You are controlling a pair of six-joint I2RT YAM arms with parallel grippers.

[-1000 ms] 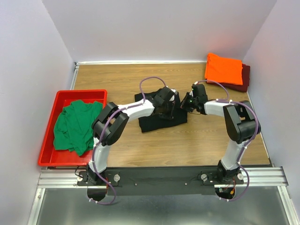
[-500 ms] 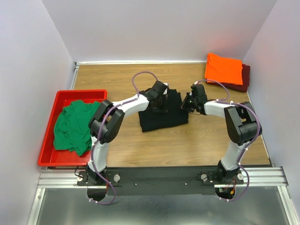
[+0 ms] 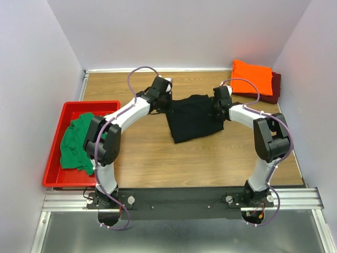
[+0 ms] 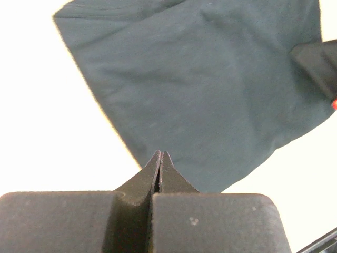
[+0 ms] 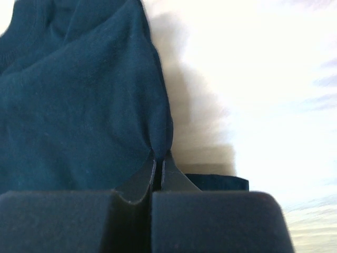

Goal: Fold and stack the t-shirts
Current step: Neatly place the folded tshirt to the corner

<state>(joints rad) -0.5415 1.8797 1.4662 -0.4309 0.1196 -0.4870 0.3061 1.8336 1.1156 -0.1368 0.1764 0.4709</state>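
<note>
The black soft cloth t-shirt (image 3: 194, 118) lies toward the far middle of the brown wooden table (image 3: 142, 158). Its left part lies below the empty, pressed-together left gripper (image 4: 160, 158), and a fold at its far right edge is nipped by the right gripper (image 5: 159, 157). Light and limp, it will likely sag and crease wherever unsupported, so it is best held taut at two corners or hems. The folded bright orange t-shirt (image 3: 251, 76) on the dark maroon t-shirt (image 3: 275, 89), far right, looks like the stack, while the crumpled green t-shirt (image 3: 79, 142) sits in the red plastic tray (image 3: 89, 104) at the left.
</note>
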